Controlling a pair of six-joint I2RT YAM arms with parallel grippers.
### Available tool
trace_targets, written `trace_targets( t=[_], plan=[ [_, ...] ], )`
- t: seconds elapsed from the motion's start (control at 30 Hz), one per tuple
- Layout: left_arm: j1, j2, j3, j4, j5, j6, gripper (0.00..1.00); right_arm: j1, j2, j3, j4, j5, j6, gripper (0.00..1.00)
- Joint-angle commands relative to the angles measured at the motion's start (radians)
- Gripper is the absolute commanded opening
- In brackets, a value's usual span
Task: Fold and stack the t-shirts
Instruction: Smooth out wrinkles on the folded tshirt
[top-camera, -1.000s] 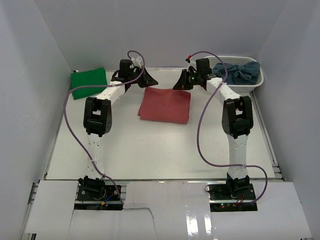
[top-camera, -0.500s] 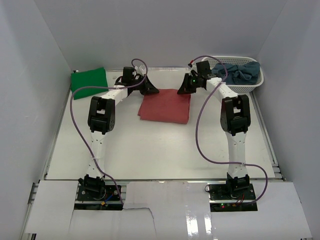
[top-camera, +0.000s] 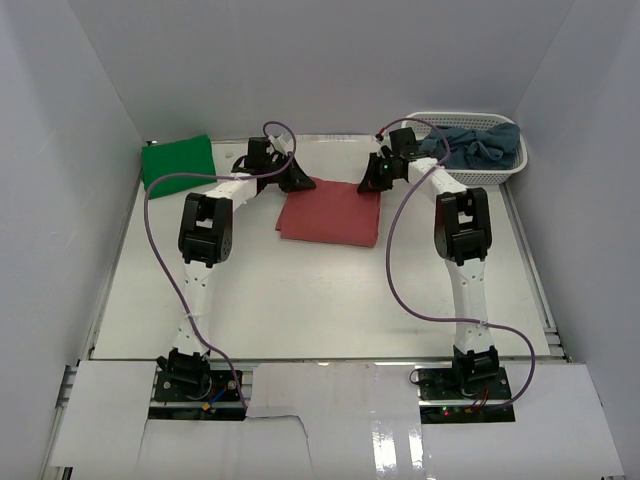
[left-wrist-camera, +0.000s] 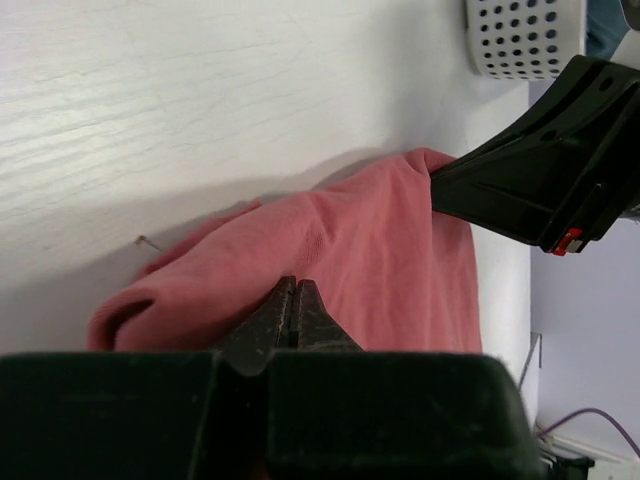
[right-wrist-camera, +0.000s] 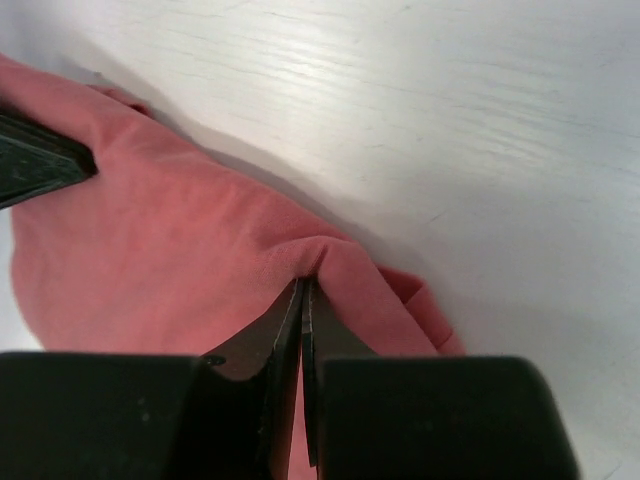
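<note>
The left pincer (left-wrist-camera: 293, 303) is clamped on the far left corner of the red shirt (top-camera: 332, 214), and the right pincer (right-wrist-camera: 302, 293) pinches its far right corner. That shirt lies folded mid-desk (top-camera: 300, 290). A green shirt (top-camera: 178, 165) sits at the far left, and blue shirts (top-camera: 482, 143) fill the basket (top-camera: 490, 176).

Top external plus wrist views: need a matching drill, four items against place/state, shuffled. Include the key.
Column 1
1. salmon-red t-shirt
2. green t-shirt
3. grey-blue t-shirts
4. right gripper

Column 2
A. heaped in the white basket, far right
B. folded, lying alone at the far left of the table
C. spread mid-table, far edge pinched at both corners
D. shut on a fold of red cloth

Pairs: 1-C, 2-B, 3-A, 4-D
</note>
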Motion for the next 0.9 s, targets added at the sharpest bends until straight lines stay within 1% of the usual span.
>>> trace_targets(
  t=[0.0,0.17,0.23,0.33,0.37,0.43,0.57,0.7,0.8,0.83,0.87],
  plan=[
    [-0.006,-0.005,0.025,0.004,-0.069,0.035,0.0,-0.006,0.021,0.059,0.005,0.042,-0.038,0.08],
    [-0.006,0.005,0.023,-0.016,-0.136,0.058,0.0,-0.009,0.011,0.048,0.01,0.072,-0.063,0.08],
    [-0.007,0.006,0.022,-0.036,-0.159,0.067,0.0,-0.012,-0.008,0.031,0.013,0.091,-0.072,0.09],
    [-0.004,-0.001,0.016,-0.085,-0.256,0.092,0.0,-0.02,-0.044,0.008,0.018,0.109,-0.089,0.1],
    [-0.003,-0.017,0.011,-0.1,-0.315,0.096,0.0,-0.023,-0.055,0.002,0.018,0.114,-0.094,0.1],
    [0.007,-0.043,-0.023,-0.107,-0.352,0.104,0.0,-0.033,-0.086,-0.012,0.018,0.123,-0.098,0.11],
    [0.031,-0.135,-0.072,-0.102,-0.398,0.083,0.0,-0.047,-0.143,-0.033,0.019,0.108,-0.101,0.11],
    [0.031,-0.295,-0.067,-0.11,-0.438,0.098,0.0,-0.047,-0.213,-0.061,0.025,0.077,-0.103,0.12],
    [0.03,-0.388,-0.038,-0.14,-0.417,0.099,0.0,-0.047,-0.27,-0.102,0.028,0.007,-0.08,0.12],
    [0.028,-0.411,-0.038,-0.146,-0.396,0.089,0.01,-0.047,-0.287,-0.114,0.031,-0.074,-0.046,0.11],
    [0.03,-0.429,-0.055,-0.153,-0.38,0.081,0.02,-0.046,-0.288,-0.133,0.031,-0.114,-0.025,0.11]
  ],
)
